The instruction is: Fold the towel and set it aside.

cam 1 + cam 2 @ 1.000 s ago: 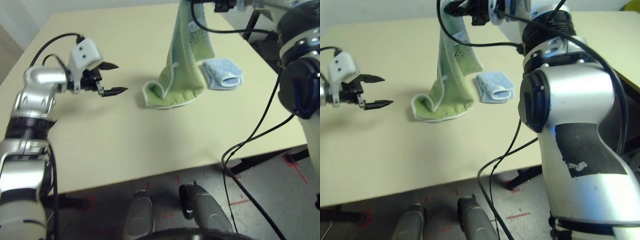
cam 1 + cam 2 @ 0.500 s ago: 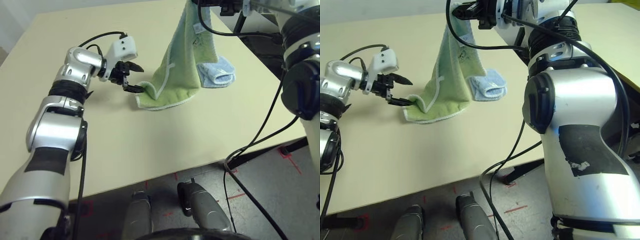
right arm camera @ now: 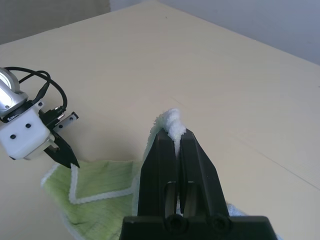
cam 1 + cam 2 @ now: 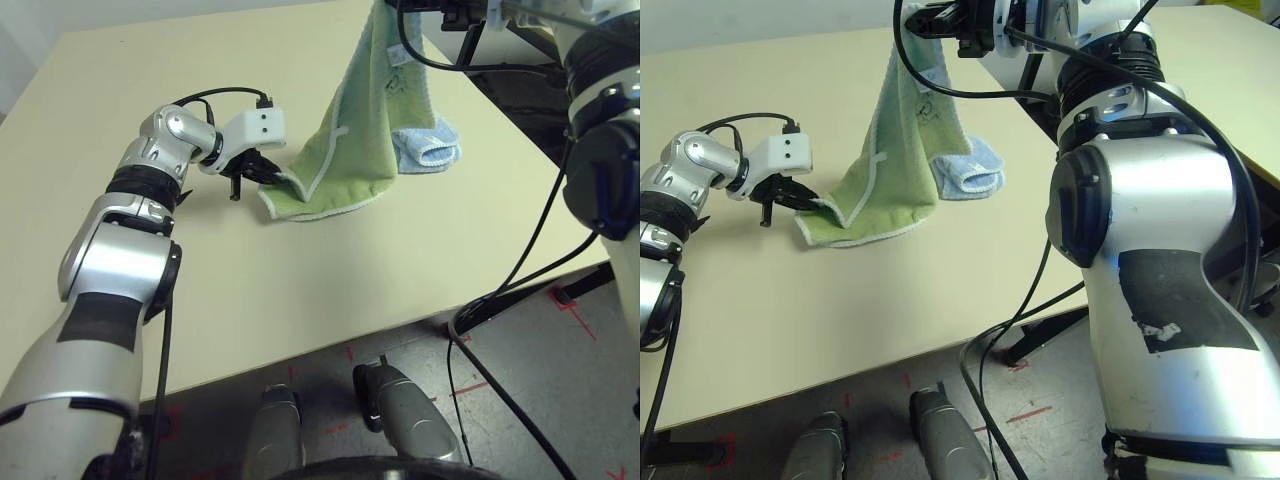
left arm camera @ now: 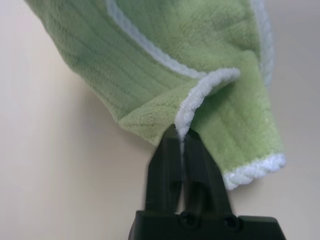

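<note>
The light green towel hangs from my right gripper, which is raised high over the far side of the table and shut on the towel's top edge. The towel's lower end lies bunched on the table. My left gripper is low at the towel's near left corner. It is shut on the white-edged fold of the towel, with the trim pinched between the fingertips. In the right wrist view, the left gripper touches the towel corner on the table below.
A small light blue folded cloth lies on the table just right of the towel, partly behind it. The beige table has bare surface in front and to the left. Black cables hang off the right arm past the table's right edge.
My left gripper has moved right to the towel's lower corner and gone from open to shut on it. The right gripper still holds the towel up.
</note>
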You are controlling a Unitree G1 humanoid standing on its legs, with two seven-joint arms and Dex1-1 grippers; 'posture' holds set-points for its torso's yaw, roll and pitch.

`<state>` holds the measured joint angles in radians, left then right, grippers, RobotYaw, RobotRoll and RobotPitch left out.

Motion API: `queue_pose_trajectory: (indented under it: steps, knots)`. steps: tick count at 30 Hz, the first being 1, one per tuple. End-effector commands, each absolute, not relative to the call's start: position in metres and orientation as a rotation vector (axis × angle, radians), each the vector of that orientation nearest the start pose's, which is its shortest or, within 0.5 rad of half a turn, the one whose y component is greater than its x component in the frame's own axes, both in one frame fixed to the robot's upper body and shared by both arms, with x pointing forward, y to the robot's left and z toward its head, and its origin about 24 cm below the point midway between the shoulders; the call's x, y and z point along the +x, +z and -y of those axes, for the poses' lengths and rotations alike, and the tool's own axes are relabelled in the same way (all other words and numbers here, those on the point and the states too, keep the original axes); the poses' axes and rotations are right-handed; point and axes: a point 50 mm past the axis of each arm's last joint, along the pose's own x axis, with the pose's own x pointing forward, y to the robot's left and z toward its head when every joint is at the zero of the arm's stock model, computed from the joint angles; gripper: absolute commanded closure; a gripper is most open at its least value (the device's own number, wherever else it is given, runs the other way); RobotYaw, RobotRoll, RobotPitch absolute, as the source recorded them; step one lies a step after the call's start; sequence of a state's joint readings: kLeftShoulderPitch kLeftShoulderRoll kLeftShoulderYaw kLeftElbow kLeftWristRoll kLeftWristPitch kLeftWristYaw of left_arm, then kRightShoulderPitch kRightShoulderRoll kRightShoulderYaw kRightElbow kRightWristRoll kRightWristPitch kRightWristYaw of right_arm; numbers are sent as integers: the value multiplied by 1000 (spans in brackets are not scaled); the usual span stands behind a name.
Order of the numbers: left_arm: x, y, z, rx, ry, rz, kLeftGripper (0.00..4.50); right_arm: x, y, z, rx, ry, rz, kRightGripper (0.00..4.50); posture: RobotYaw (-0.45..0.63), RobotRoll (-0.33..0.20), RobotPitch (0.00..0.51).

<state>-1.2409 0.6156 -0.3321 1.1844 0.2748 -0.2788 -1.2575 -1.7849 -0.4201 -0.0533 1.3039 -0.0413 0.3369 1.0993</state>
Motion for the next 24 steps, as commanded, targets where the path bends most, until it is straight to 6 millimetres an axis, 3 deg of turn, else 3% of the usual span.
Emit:
queue_pose_trajectory:
  steps: [1, 5, 9, 18, 24]
  knots:
    - [388, 219, -218, 952, -1026, -342, 4482, 389, 369, 125, -319, 995, 2, 4500, -173, 0, 142]
    - [384, 244, -237, 815, -953, -234, 4482, 387, 366, 135, -327, 1040, -15, 4500, -173, 0, 142]
    - [368, 268, -281, 642, -814, -141, 4482, 389, 351, 155, -371, 1022, -47, 4500, -173, 0, 142]
    - [315, 287, -357, 353, -607, -45, 4482, 397, 330, 176, -262, 924, -32, 4500, -123, 0, 132]
    - [280, 290, -381, 207, -528, 17, 4482, 399, 313, 182, -141, 916, -96, 4500, -105, 0, 133]
